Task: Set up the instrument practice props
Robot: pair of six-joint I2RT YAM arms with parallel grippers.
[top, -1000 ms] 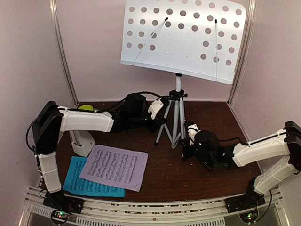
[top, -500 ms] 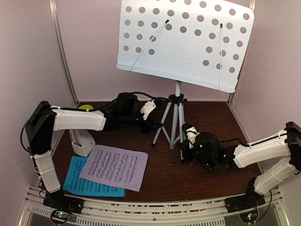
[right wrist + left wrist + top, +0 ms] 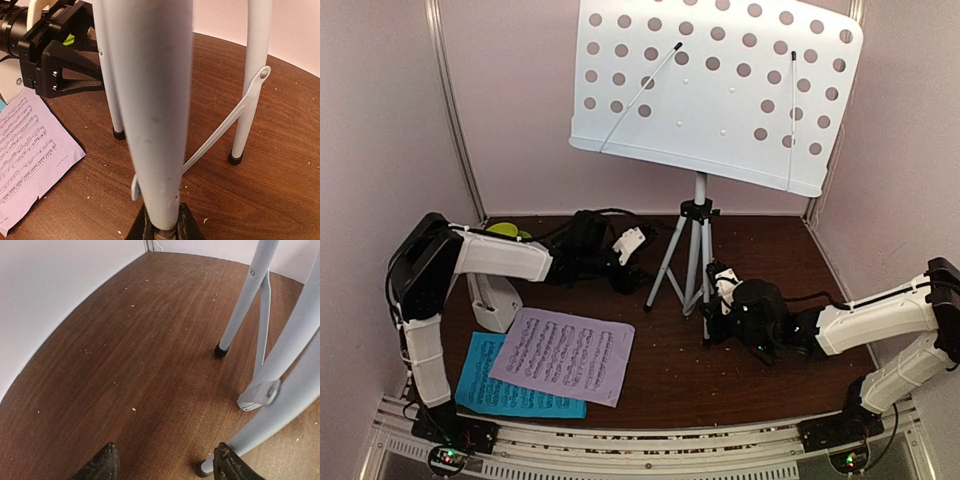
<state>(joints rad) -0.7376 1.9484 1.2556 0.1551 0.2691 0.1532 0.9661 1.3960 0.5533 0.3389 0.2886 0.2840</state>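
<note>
The music stand's white perforated desk [image 3: 715, 90] rides on a silver tripod [image 3: 695, 250] at the back middle of the table. My right gripper [image 3: 712, 305] is shut on the near tripod leg [image 3: 150, 100] just above its foot, seen in the right wrist view [image 3: 162, 227]. My left gripper [image 3: 638, 268] is open just left of the tripod; in its own view [image 3: 167, 467] nothing lies between the fingers, and a leg's foot [image 3: 202, 470] sits beside the right finger. The lilac page [image 3: 562, 355] overlaps the cyan page [image 3: 510, 392] at front left. The white metronome [image 3: 495, 300] stands behind them.
A lime-green bowl [image 3: 505, 230] shows behind the left arm, near the left wall. Pale walls close in the dark wooden table [image 3: 750, 385] on three sides. The tripod's other two feet [image 3: 235, 159] rest on the wood, joined by thin braces.
My left gripper has opened, let go of the tripod leg and drawn back to the left. The stand has shifted slightly and stands more upright. The right gripper keeps its hold on the leg.
</note>
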